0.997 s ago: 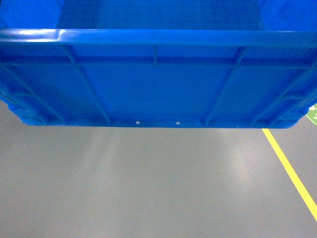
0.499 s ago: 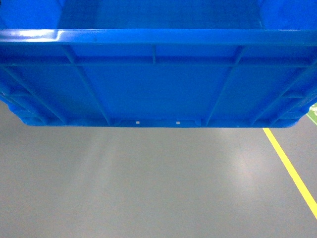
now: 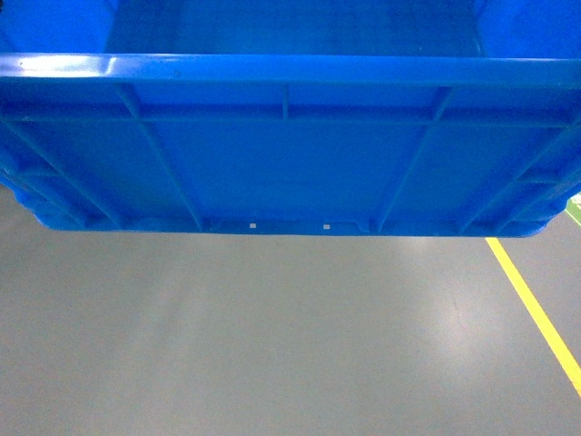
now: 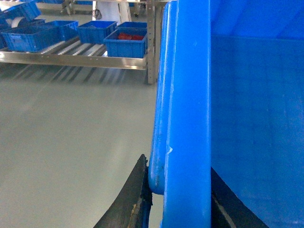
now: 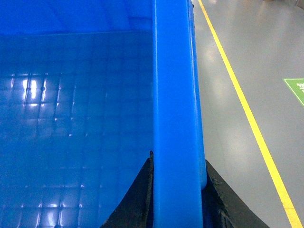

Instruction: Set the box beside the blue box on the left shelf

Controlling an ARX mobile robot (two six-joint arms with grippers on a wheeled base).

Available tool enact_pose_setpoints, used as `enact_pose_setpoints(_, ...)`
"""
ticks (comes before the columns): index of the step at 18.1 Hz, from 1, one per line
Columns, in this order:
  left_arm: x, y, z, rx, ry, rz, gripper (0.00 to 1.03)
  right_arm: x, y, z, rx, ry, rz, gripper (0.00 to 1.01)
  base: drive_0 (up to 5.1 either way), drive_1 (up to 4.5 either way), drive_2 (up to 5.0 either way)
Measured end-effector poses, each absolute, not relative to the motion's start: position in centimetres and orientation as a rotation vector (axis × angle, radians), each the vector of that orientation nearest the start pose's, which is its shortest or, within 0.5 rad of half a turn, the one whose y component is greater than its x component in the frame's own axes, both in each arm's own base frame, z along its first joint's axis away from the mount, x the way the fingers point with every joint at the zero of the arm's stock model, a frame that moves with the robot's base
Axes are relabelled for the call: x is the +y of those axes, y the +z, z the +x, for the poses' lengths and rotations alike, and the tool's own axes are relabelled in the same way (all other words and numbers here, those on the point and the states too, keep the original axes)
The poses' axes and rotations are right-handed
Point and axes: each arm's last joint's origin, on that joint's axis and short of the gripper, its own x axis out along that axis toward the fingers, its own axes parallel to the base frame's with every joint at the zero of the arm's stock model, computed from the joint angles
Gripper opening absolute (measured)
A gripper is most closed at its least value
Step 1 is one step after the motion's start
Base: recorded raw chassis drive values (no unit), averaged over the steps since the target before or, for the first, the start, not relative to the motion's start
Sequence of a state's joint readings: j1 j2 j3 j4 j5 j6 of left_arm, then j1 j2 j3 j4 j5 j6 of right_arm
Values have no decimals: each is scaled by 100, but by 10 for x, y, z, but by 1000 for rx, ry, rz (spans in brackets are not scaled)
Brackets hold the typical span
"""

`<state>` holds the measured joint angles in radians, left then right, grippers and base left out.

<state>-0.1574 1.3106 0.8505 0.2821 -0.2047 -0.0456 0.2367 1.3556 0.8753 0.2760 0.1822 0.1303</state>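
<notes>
Box (image 3: 290, 163) fills top of head frame, carried above grey floor (image 3: 272, 345). Judged stiff, bulky, slick plastic; best held by thick rim. Left gripper (image 4: 178, 199) and right gripper (image 5: 176, 190) each clamped on rim. Shelf (image 4: 71, 54) seen upper left of left wrist frame.

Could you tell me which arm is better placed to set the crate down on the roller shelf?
Neither alone: the left gripper and right gripper each clamp a rim of the box. The left shelf shows only on the left arm's side.
</notes>
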Motion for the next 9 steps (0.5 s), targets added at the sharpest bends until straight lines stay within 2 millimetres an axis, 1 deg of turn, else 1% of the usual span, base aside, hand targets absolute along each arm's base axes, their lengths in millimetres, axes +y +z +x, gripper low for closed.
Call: enact_pose_setpoints(9,-40,286,290,176,52,-13,19,66,282,296,206,43,87,20,-8,422,-439)
